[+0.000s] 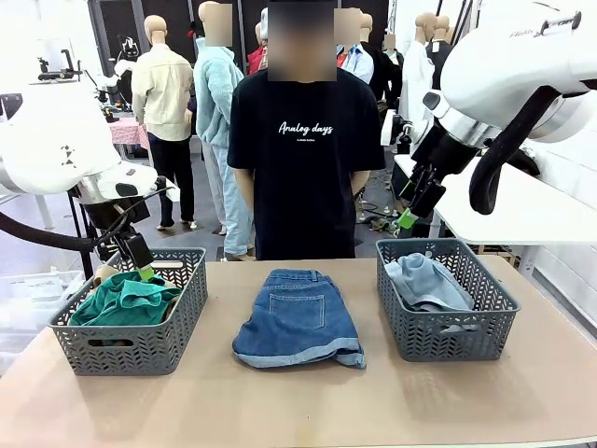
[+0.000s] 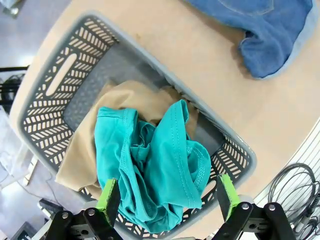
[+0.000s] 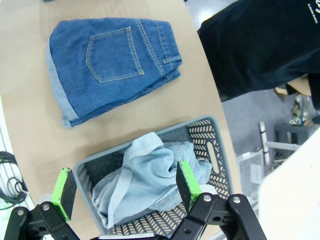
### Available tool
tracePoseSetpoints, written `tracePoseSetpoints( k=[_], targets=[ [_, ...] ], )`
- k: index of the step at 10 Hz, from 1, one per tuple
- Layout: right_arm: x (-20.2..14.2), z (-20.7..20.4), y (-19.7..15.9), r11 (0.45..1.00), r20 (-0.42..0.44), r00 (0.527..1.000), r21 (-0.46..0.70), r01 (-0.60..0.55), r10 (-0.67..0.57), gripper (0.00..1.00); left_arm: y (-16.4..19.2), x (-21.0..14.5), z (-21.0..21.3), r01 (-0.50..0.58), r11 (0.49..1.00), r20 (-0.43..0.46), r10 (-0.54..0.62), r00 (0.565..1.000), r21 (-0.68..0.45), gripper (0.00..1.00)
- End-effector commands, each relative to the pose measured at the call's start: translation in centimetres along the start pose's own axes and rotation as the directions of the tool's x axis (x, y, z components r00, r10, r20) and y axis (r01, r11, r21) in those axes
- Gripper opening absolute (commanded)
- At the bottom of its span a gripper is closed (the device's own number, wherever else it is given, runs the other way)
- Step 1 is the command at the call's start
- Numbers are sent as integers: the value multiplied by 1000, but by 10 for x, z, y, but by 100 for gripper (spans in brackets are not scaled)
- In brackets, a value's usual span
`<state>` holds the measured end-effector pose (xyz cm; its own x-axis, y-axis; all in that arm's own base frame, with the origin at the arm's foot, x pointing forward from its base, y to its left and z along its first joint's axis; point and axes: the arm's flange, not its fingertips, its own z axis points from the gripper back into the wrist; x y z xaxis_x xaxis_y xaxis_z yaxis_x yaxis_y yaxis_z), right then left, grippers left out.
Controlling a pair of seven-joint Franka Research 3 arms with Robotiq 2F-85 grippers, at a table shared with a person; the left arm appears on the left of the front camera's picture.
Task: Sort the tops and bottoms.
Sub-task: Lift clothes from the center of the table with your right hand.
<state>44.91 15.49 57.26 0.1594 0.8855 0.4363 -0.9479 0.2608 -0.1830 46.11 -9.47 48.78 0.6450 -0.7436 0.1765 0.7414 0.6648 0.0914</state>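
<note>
Dark blue cuffed denim shorts (image 1: 297,318) (image 3: 110,64) lie folded on the table's middle, a corner of them in the left wrist view (image 2: 272,35). A teal top (image 1: 121,301) (image 2: 155,165) and a tan top (image 2: 127,105) lie in the left grey basket (image 1: 131,347) (image 2: 55,80). A pale grey-blue denim piece (image 1: 427,280) (image 3: 145,177) lies in the right grey basket (image 1: 446,331) (image 3: 205,135). My left gripper (image 1: 142,266) (image 2: 167,197) hangs open just above the left basket. My right gripper (image 1: 409,217) (image 3: 122,186) hangs open above the right basket.
A person in a black printed T-shirt (image 1: 303,159) stands at the far side of the tan table (image 1: 298,401), hands out of sight. Bare tabletop lies in front of the shorts and baskets. A cable (image 2: 295,187) runs beside the table edge.
</note>
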Motion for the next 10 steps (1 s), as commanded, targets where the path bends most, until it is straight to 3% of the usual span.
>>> tracePoseSetpoints(
  k=[1,9,10],
  targets=[
    [-1,-2,1,1000,3,1000,6,10,-10,100,0,-1,-1,2,1000,-1,-2,1000,4,100],
    [-1,-2,1,1000,3,1000,6,10,-10,100,0,0,0,0,1000,0,0,1000,0,100],
    [-1,-2,1,1000,3,1000,6,10,-10,100,-26,5,8,91,996,-3,-91,996,12,100]
  ],
)
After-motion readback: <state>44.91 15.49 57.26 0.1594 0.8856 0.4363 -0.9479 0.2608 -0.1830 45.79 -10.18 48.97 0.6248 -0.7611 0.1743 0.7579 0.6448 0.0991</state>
